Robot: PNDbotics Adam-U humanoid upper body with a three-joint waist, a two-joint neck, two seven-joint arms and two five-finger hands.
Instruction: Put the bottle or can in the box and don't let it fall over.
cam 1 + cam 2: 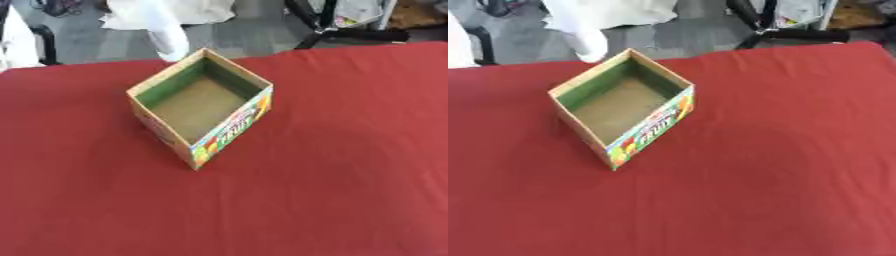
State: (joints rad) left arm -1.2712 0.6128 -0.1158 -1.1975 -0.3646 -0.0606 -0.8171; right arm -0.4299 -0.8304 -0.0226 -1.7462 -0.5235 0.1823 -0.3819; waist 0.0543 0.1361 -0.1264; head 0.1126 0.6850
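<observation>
Box (pixel 229 123) sits open-topped, corner toward camera, on red tablecloth (pixel 350 165).

One open cardboard box (pixel 200 106) with fruit print, upper centre of the frame, stands on one red tablecloth (pixel 332 165).

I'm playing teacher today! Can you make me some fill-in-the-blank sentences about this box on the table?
1. The cardboard box sits on a cloth coloured ____.
2. Inside, the box holds ____.
3. The top of the box is ____, so you can see its brown floor.
4. The box's inner walls are coloured ____.

Missing words: red; nothing; open; green
</observation>
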